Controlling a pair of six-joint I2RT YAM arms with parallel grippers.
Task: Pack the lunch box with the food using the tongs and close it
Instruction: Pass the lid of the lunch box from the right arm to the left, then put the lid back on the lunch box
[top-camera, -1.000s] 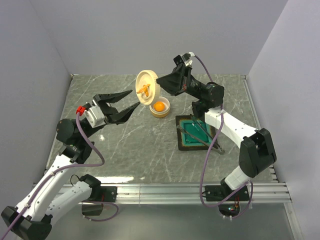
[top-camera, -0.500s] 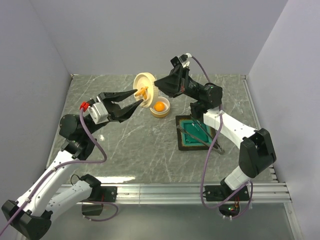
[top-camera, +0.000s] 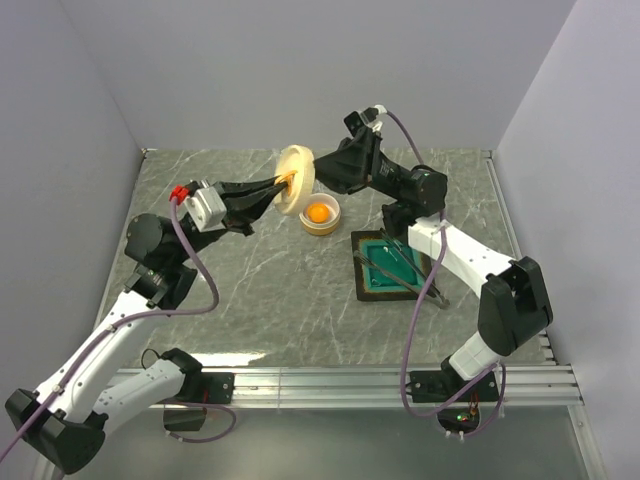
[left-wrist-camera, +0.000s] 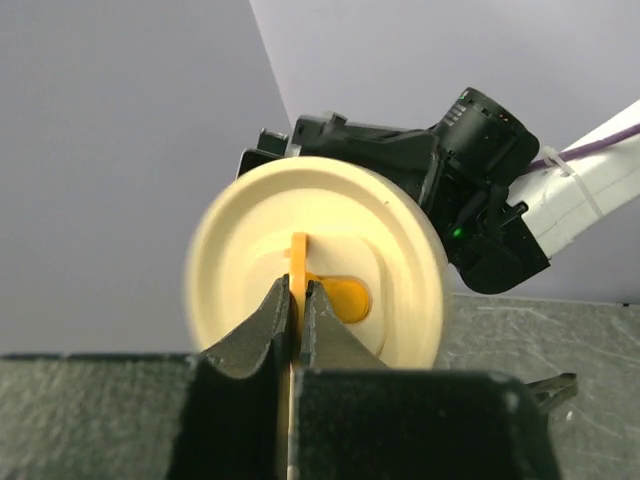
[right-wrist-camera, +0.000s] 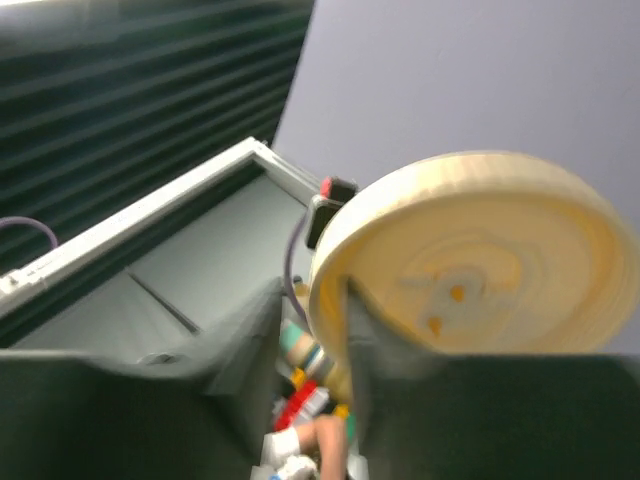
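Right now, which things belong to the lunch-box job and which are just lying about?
In the job: cream lid, held in the air; round lunch box; orange food piece inside it; tongs.
Lying about: teal tray under the tongs; purple cable.

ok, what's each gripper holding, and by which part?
The lid. The left gripper pinches its central orange tab; the right gripper straddles its rim, grip unclear.
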